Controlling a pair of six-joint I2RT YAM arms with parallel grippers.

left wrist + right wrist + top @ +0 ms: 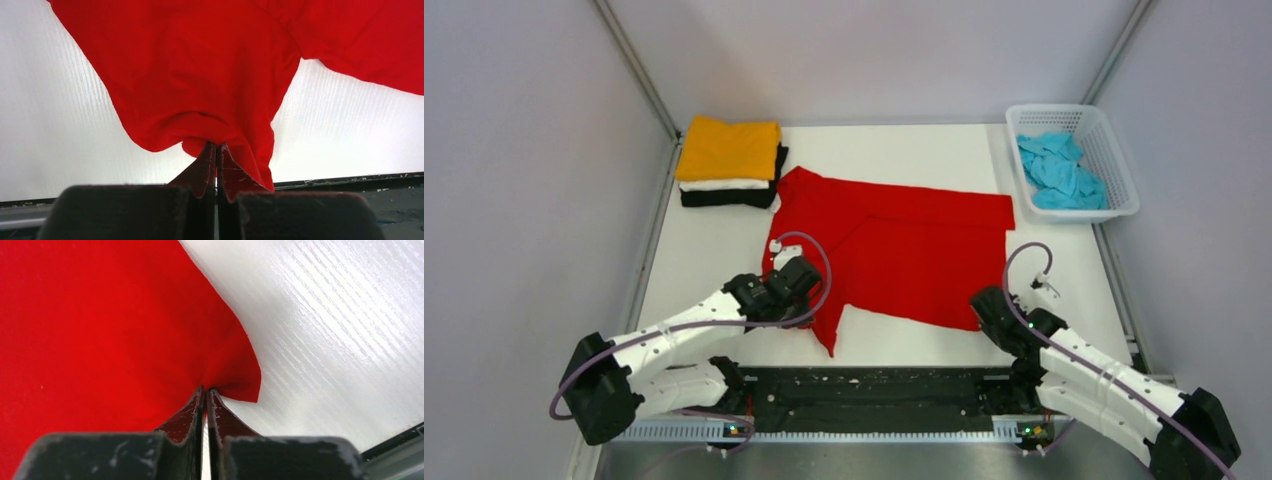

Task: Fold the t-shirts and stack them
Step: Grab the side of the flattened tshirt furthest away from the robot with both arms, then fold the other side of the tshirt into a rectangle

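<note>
Well, right beside the far left corner of the red t-shirt (904, 245), three folded shirts are sitting in a pile. The orange-yellow t-shirt (727, 148) is lying on top, the white t-shirt (724, 185) under it, and the black t-shirt (724, 198) at the bottom.

At the red t-shirt's near left side, the left gripper (802, 272) is pinching the cloth, its jaws squeezed together on a bunched-up bit. At its near right corner, the right gripper (980, 303) is pinching the edge the same way, squeezed tight.

Off past the red t-shirt's far right corner, a white basket (1124, 165) is holding the crumpled light blue t-shirt (1056, 172).

The red t-shirt is lying spread out in the middle of the white table (714, 260). It is mostly flat, wrinkling by the left gripper, and one pointy piece is sticking out toward the arms.
</note>
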